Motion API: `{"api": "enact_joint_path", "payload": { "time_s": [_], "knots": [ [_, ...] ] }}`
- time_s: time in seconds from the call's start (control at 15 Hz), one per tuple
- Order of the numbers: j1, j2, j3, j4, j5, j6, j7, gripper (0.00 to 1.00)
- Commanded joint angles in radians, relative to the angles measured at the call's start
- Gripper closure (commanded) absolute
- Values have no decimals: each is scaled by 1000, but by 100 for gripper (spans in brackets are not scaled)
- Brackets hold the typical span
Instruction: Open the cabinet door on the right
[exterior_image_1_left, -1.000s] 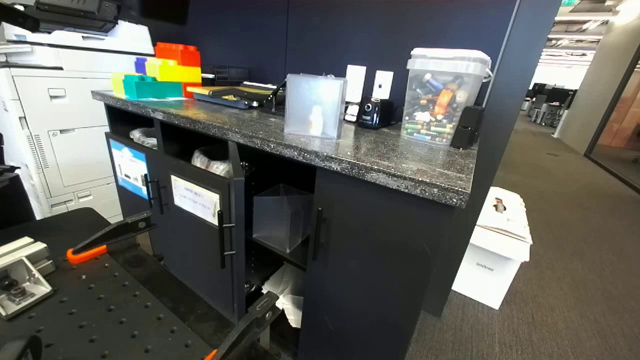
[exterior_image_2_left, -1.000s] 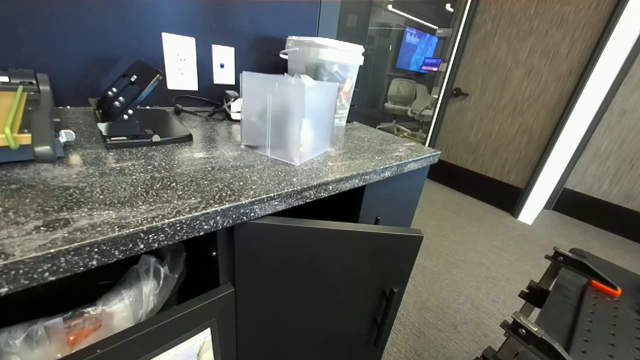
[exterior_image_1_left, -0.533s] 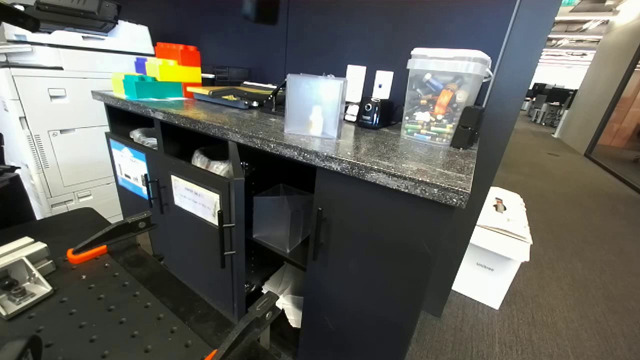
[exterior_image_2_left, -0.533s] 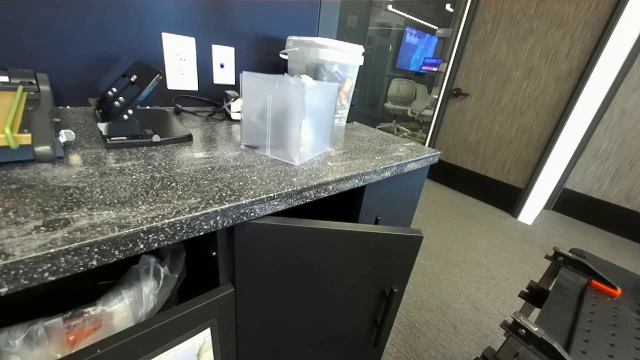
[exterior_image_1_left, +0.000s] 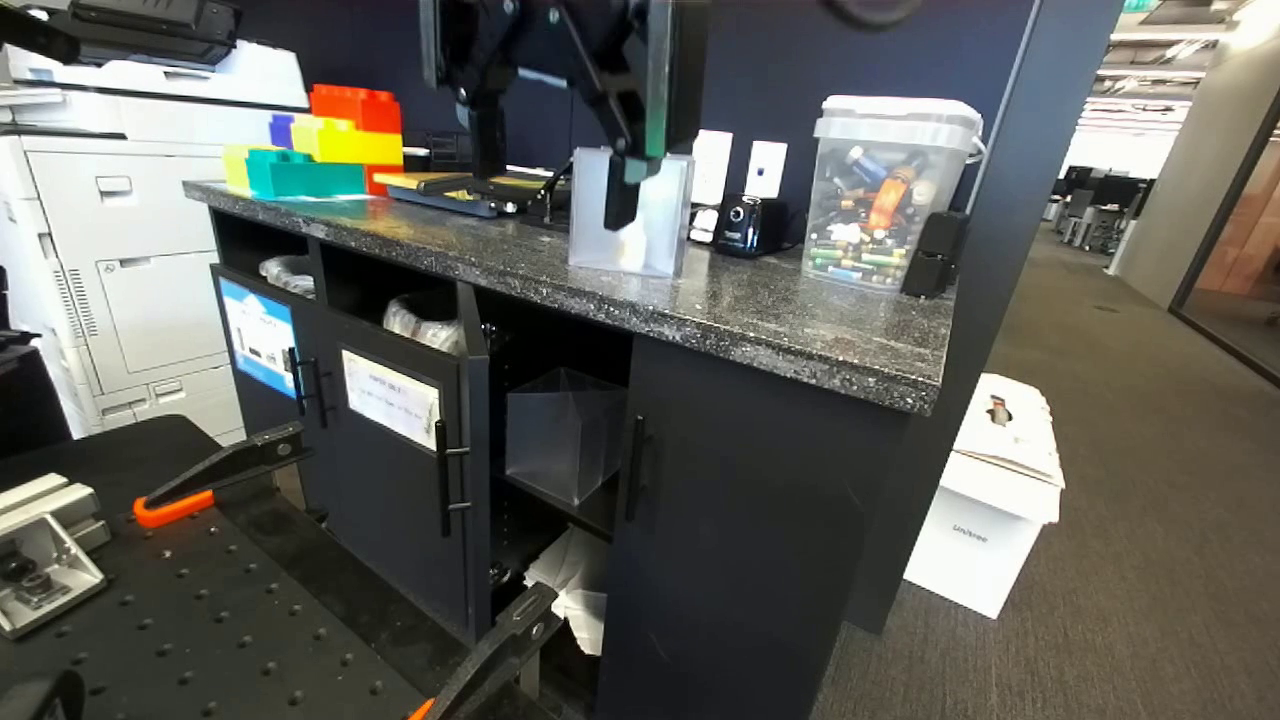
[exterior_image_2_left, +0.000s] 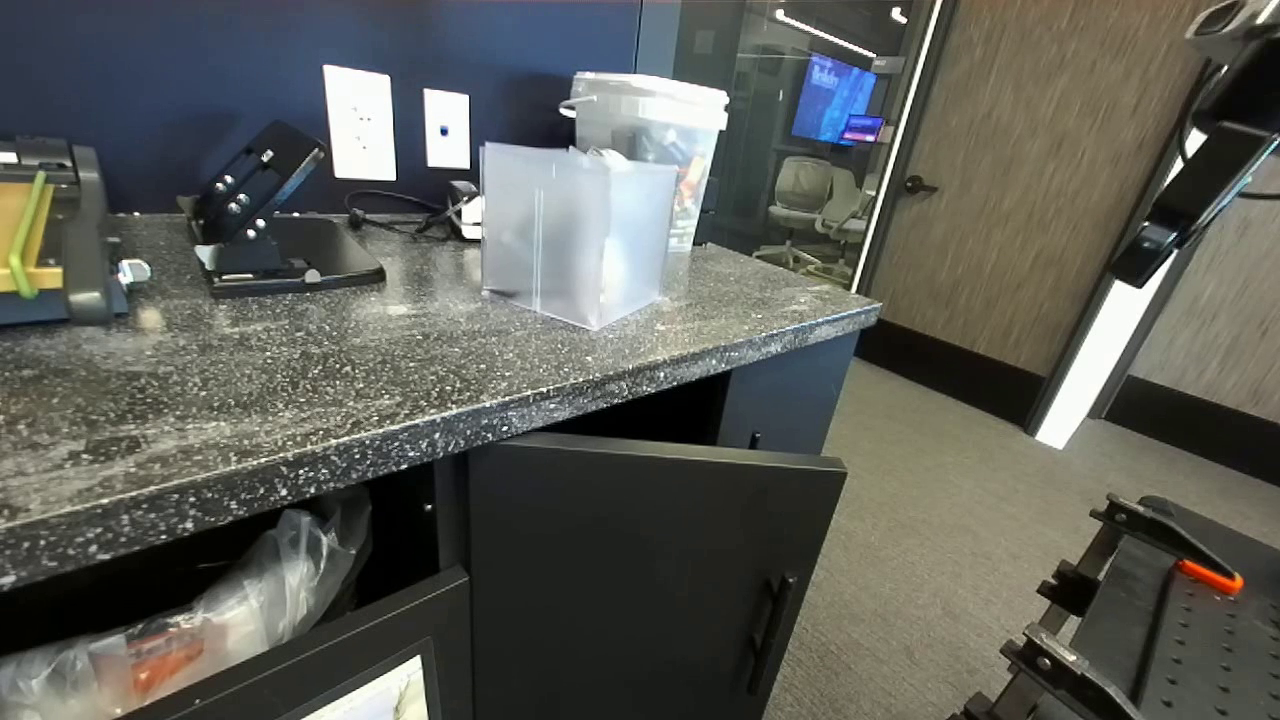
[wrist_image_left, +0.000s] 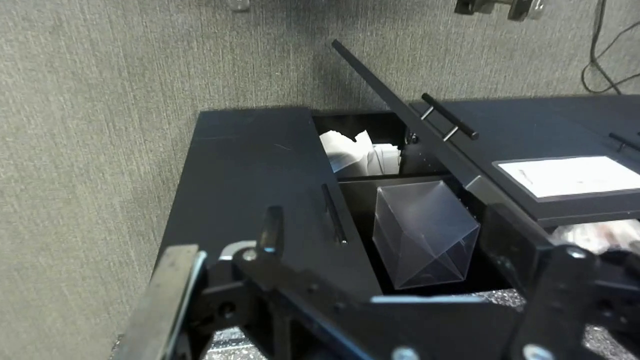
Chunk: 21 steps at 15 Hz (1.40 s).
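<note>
We look along a long speckled dark countertop (exterior_image_1_left: 800, 320), with a white office printer (exterior_image_1_left: 180, 310) past its left-hand end in an exterior view. A perforated black table (exterior_image_1_left: 260, 610) stands in front of it, and both exterior views show part of that table. Beneath the countertop's right-hand end we find the right cabinet door (exterior_image_1_left: 740, 520), closed, its tall dark panel flush with the front. Next to it a neighbouring cabinet door (exterior_image_2_left: 640, 580) stands swung out, so we see into the open compartment (exterior_image_1_left: 555, 340) between the two, and farther along is a paper-labelled door (exterior_image_1_left: 390, 540). Past the right-hand end we notice a white box (exterior_image_1_left: 965, 560) printed Unitree. On the countertop are a clear lidded bucket (exterior_image_1_left: 895, 125) and, near it, a frosted clear box (exterior_image_2_left: 545, 230), while a similar clear bin (exterior_image_1_left: 560, 450) sits inside the open compartment. In the upper part of an exterior view hangs the gripper (exterior_image_1_left: 555, 175), its two fingers (exterior_image_1_left: 621, 205) spread wide apart. The wrist view shows the bar handle (wrist_image_left: 334, 212) of the right cabinet door between those fingers as we look, yet apart from them. Smallest of all, we spot batteries (exterior_image_1_left: 860, 258) gathered inside the bucket
</note>
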<state>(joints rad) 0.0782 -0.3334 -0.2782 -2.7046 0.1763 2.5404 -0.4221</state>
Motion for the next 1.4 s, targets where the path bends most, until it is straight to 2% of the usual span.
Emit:
{"api": "enact_joint_path", "payload": {
  "time_s": [0.0, 0.07, 0.13, 0.2, 0.4, 0.53, 0.67, 1.13, 1.33],
  "knots": [
    [83, 221, -5, 37, 201, 235, -96, 0],
    [110, 279, -2, 47, 286, 305, -142, 0],
    [178, 344, -33, 66, 375, 385, -186, 0],
    [211, 387, -33, 94, 453, 420, -218, 0],
    [203, 565, 65, 227, 691, 488, -339, 0],
    [168, 687, 128, 340, 773, 498, -384, 0],
    [139, 814, 170, 455, 804, 506, -405, 0],
    [58, 1269, 231, 797, 749, 583, -427, 0],
    [34, 1395, 259, 896, 737, 646, -463, 0]
  ]
}}
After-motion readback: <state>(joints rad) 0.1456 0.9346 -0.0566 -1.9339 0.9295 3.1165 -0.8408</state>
